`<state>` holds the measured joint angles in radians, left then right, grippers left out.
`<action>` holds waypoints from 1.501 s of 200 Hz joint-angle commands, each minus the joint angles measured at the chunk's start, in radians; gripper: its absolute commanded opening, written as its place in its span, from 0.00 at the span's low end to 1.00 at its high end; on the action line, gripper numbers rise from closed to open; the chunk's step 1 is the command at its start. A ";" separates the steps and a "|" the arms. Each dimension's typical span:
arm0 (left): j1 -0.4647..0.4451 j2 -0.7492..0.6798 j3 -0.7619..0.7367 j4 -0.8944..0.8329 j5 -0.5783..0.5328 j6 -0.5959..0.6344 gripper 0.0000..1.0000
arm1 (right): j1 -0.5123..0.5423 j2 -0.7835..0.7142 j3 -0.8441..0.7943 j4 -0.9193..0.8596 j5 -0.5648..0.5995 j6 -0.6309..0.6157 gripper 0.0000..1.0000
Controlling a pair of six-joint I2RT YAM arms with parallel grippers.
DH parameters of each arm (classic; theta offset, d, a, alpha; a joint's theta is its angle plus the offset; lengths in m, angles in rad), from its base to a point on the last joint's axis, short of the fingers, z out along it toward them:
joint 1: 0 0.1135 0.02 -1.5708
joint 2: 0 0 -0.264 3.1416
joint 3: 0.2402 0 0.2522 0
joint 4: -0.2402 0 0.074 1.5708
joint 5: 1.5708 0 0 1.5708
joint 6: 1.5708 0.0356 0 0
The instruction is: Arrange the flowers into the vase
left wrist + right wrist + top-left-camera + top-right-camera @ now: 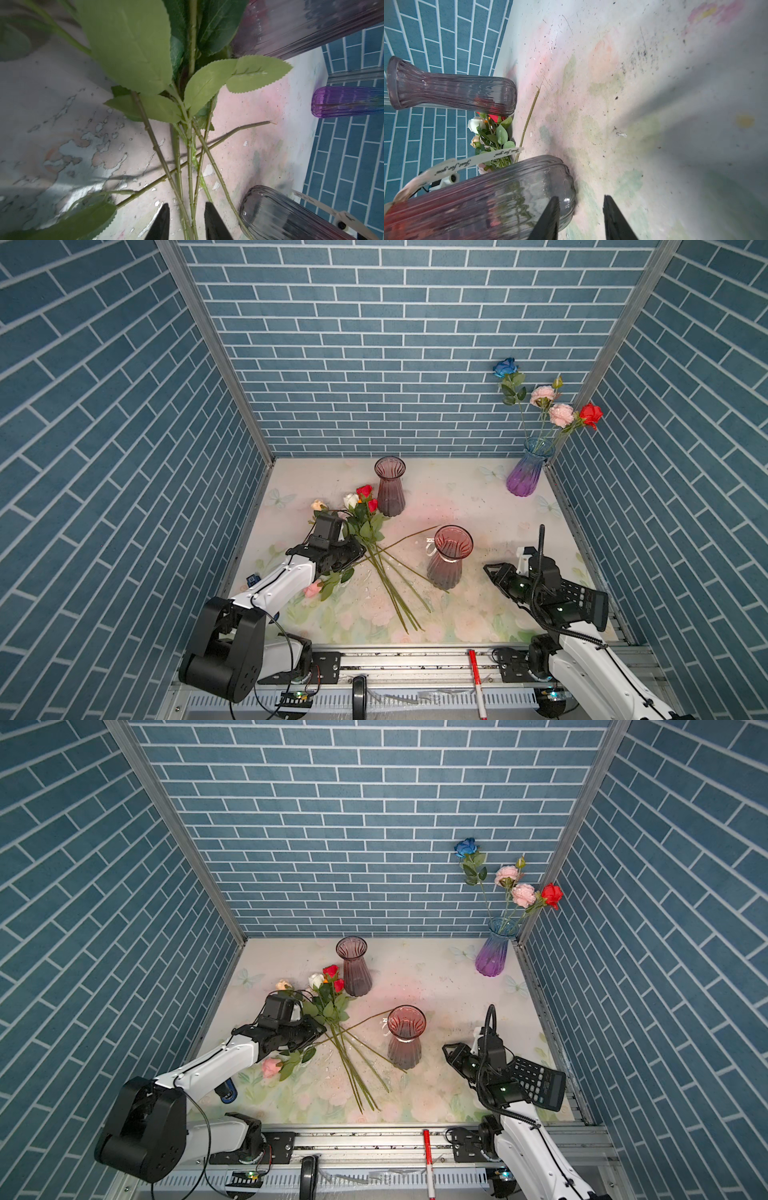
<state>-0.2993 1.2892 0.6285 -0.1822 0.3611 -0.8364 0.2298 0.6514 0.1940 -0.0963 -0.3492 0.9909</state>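
Top views are showing us the floral table mat, boxed in by blue brick-patterned walls. We are seeing three ribbed glass vases standing upright on it. A purple-and-blue vase is sitting in the far right corner, holding one blue, two pink and one red bloom. A dusky vase is standing toward the back near the middle. A pinkish vase is standing nearer, wearing a "Just for you" ribbon.

The loose flowers are lying on the mat left of the pinkish vase. Their stems are crossing, and the red, white and cream blooms are pointing toward the dusky vase. One pink bloom is lying beside the left arm.

The left gripper is straddling a few stems, jaws parted with gaps on both sides. The right gripper is hovering just right of the pinkish vase, jaws apart and holding nothing.
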 commanded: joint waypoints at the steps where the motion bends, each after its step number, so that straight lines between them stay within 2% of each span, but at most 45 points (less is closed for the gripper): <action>1: -0.003 0.022 -0.021 0.012 -0.015 0.017 0.31 | -0.007 -0.009 -0.014 0.015 -0.013 0.028 0.37; 43: -0.004 0.049 -0.054 0.068 0.003 -0.011 0.31 | -0.013 -0.005 -0.016 0.019 -0.016 0.031 0.37; 74: -0.017 0.052 -0.087 0.189 0.037 -0.061 0.31 | -0.016 -0.001 -0.018 0.023 -0.019 0.033 0.37; 136: -0.127 0.118 0.025 0.226 0.017 -0.077 0.32 | -0.018 0.000 -0.020 0.024 -0.019 0.034 0.37; 200: -0.151 0.272 0.062 0.330 0.020 -0.144 0.32 | -0.026 -0.006 -0.024 0.024 -0.025 0.036 0.37; 254: -0.171 0.333 0.066 0.397 0.025 -0.186 0.33 | -0.033 -0.010 -0.028 0.027 -0.031 0.037 0.37; 260: -0.173 0.337 0.066 0.405 0.028 -0.188 0.31 | -0.034 -0.009 -0.028 0.027 -0.033 0.038 0.37; 276: -0.177 0.349 0.066 0.432 0.039 -0.199 0.16 | -0.035 -0.009 -0.028 0.027 -0.034 0.038 0.37; 300: -0.179 0.329 0.066 0.455 0.038 -0.217 0.06 | -0.038 -0.009 -0.029 0.027 -0.036 0.038 0.37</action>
<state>-0.4709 1.6314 0.6765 0.2203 0.3927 -1.0424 0.1997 0.6506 0.1791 -0.0845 -0.3725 0.9989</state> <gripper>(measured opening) 0.096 0.370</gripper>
